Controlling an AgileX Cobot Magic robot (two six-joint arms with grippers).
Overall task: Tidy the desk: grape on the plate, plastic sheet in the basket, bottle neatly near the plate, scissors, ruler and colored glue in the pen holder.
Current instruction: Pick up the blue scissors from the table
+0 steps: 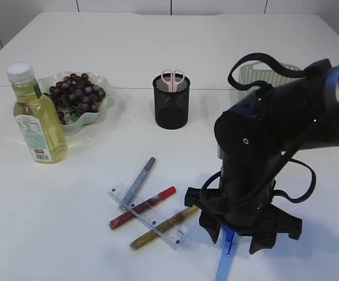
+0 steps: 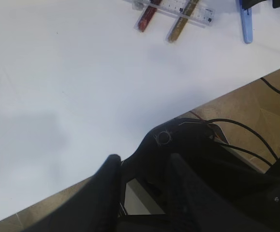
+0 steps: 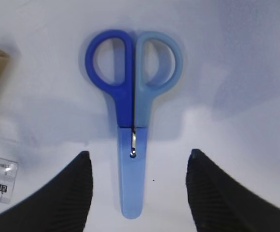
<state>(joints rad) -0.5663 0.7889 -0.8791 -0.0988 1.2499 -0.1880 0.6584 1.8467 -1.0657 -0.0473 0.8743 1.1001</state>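
Right gripper [image 3: 139, 193] hangs spread wide, empty, straddling closed blue plastic scissors [image 3: 132, 121] lying flat on the white surface [image 3: 236, 58]; descending off-centre could nudge them aside instead of grasping.

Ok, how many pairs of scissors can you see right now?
2. Pink scissors stand in the pen holder. Blue scissors lie flat on the table between the open right gripper fingers. None look hidden.

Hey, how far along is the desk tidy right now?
Done: grapes on the plate, bottle beside it, pink scissors in the pen holder. In hand: the open right hand straddles the blue scissors. Left: ruler and three glue pens.
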